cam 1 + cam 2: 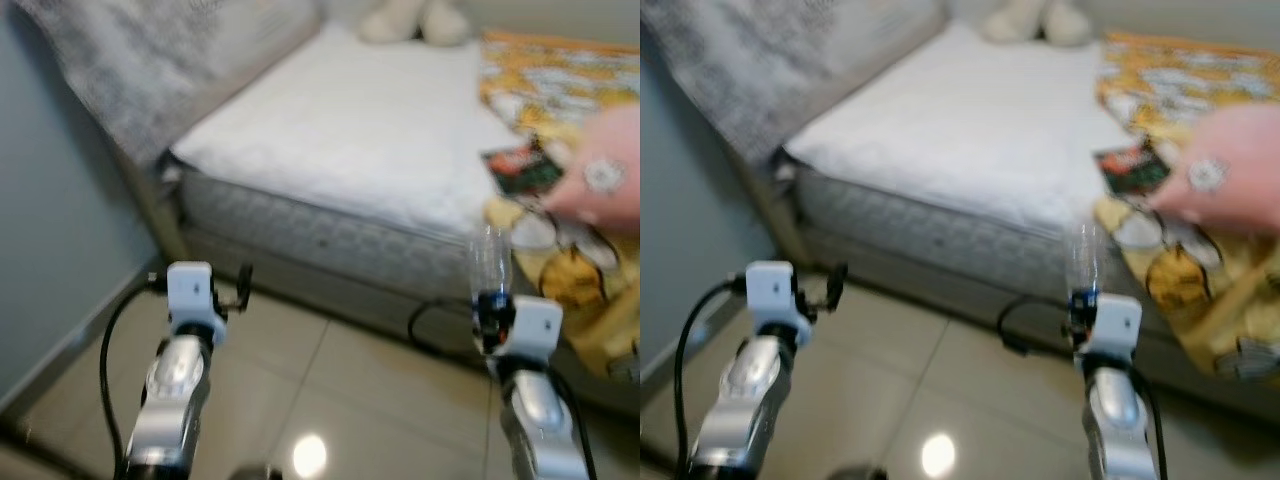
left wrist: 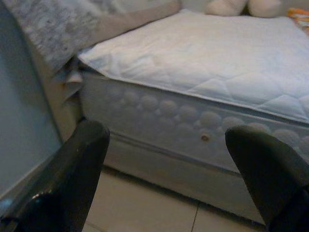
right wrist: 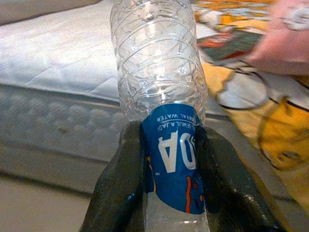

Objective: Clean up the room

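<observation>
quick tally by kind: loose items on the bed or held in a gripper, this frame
Plastic bottles: 1, clear bottle with blue label, held in the right gripper
Plush toys: 1, cream plush toy at the far end of the bed
Dark packets: 1, packet on the yellow blanket
Pink objects: 1, beside the packet
Total: 4

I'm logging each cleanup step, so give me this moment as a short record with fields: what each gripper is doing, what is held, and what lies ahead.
right gripper: right gripper shut on the clear plastic bottle, fingers clamped at its blue label
left gripper: left gripper open, holding nothing, pointed at the bed's side
bottle state: looks empty, held out toward the bed
ahead: bed with bare white mattress, yellow patterned blanket on its right part
on blanket: dark packet, pink blurred object beside it
floor: beige tiles
</observation>
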Available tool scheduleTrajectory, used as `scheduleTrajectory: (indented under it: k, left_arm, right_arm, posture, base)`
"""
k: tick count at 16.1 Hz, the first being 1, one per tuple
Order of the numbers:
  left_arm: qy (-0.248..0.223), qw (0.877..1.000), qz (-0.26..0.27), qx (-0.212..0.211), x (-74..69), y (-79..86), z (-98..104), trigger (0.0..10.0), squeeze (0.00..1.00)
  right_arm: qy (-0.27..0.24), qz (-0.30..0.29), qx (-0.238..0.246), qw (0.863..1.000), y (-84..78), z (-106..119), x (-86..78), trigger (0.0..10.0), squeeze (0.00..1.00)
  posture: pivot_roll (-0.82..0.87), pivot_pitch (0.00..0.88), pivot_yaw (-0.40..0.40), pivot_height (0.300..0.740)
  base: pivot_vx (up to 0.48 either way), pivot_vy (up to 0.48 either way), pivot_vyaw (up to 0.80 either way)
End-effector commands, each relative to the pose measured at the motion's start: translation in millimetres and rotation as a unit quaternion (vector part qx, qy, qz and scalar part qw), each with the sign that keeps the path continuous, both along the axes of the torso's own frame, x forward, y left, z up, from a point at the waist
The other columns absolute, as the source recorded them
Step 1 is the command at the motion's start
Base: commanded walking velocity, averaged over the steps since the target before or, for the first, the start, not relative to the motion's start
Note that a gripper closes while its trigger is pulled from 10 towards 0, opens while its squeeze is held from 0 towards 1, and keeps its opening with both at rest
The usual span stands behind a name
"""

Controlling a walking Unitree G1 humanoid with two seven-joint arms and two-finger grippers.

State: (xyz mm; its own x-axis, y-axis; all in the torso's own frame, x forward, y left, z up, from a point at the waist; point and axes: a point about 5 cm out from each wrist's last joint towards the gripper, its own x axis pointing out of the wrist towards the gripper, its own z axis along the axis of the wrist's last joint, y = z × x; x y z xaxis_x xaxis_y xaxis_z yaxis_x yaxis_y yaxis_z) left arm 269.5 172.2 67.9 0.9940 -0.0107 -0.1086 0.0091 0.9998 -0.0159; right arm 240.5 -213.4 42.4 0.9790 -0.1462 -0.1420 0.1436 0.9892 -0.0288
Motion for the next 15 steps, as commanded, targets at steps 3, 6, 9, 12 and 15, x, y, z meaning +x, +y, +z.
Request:
scheduleTrajectory:
  k: [3,6,9,12,15]
  left_arm:
    - [-0.011,1.0,-0.022,0.018,-1.5,-5.9,3,10.0,0.0]
    - [-0.017,0.999,-0.033,0.034,-3.4,-9.8,3,10.0,0.0]
    - [-0.001,0.999,-0.01,0.045,-7.2,0.1,-2,10.0,0.0]
    - [-0.006,0.999,-0.018,0.039,-4.6,-6.5,2,10.0,0.0]
    - [-0.027,0.997,-0.045,0.048,-5.3,-13.5,9,10.0,0.0]
  right_arm:
    - [-0.015,0.042,0.009,0.999,13.9,6,8.2,10.0,0.0]
    - [-0.004,0.04,0.011,0.999,6.7,3,5.4,10.0,0.0]
    - [0.002,0.036,0.012,0.999,3.8,-1,0.5,10.0,0.0]
    - [0.005,0.045,0.022,0.999,7.5,-3,-0.3,10.0,0.0]
    - [0.006,0.055,0.022,0.998,10.0,-2,1.8,10.0,0.0]
  posture:
    - [-0.08,0.0,0.013,0.724]
    - [-0.07,0.0,0.001,0.724]
    - [-0.08,0.0,0.002,0.724]
    - [-0.07,0.0,0.003,0.724]
    - [-0.07,0.0,0.002,0.724]
  base:
    - [0.0,0.0,0.64]
    - [0.0,0.0,0.62]
    - [0.0,0.0,0.6]
    - [0.0,0.0,0.58]
    - [0.0,0.0,0.57]
